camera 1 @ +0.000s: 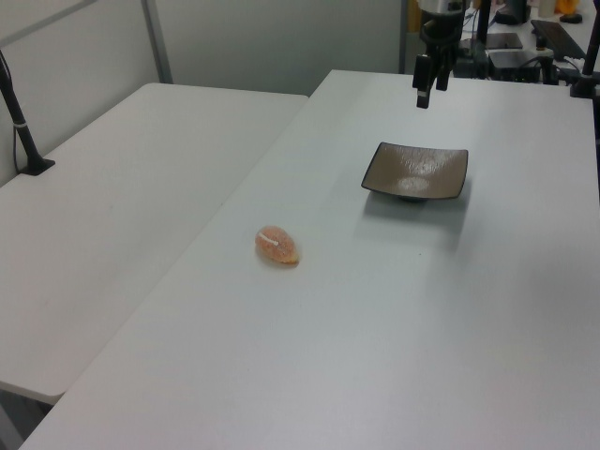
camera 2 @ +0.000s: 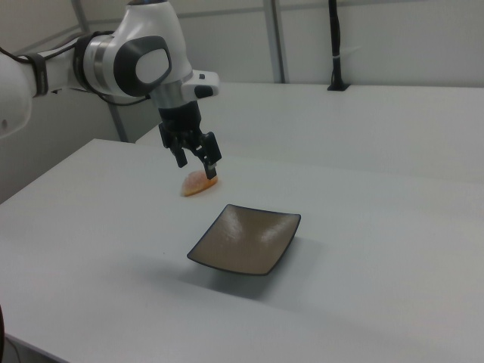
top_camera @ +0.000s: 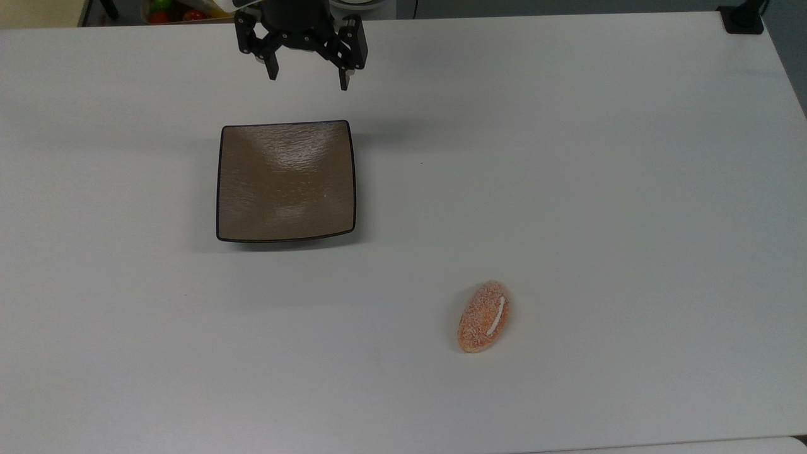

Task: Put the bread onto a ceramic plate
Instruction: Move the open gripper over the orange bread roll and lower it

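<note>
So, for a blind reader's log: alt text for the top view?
An open black gripper hangs above a white table, beyond an empty square brown plate. A small orange bread roll lies apart, toward the top view's lower right.

So the tool (top_camera: pixel 308 81) hangs near the top edge of the top view, black fingers (top_camera: pixel 272 69) spread wide apart and pointing down, nothing between them. In the right view the tool (camera 2: pixel 198 166) sits under a white and grey wrist, and the arm (camera 2: pixel 113 60) comes in from the right view's left, bending down at a chunky rounded joint. From the left view the tool (camera 1: pixel 425 92) is seen nearly edge-on, but it still shows two dark fingers with a narrow gap between them.
</note>
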Robot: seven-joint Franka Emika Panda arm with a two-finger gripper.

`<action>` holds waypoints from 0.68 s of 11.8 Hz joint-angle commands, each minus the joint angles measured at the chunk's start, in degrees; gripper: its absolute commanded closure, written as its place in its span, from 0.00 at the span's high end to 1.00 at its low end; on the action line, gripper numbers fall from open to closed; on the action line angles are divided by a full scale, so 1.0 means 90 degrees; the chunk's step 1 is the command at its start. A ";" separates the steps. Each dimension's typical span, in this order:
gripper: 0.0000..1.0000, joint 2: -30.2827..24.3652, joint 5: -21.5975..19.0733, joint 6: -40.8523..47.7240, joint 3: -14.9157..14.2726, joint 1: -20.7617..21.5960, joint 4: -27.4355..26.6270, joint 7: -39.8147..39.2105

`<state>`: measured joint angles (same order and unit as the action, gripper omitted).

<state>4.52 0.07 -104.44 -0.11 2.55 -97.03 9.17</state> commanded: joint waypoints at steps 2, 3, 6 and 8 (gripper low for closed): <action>1.00 0.0921 -0.0369 -0.0134 0.0003 0.0272 0.0925 0.1682; 1.00 0.1136 -0.0379 -0.0182 0.0003 0.0419 0.1131 0.2034; 1.00 0.1956 -0.0331 -0.0581 -0.0036 0.0984 0.1873 0.3147; 1.00 0.2309 -0.0273 -0.1351 -0.0076 0.1307 0.2080 0.3909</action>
<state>20.61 -2.40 -111.43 0.26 11.00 -82.94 37.37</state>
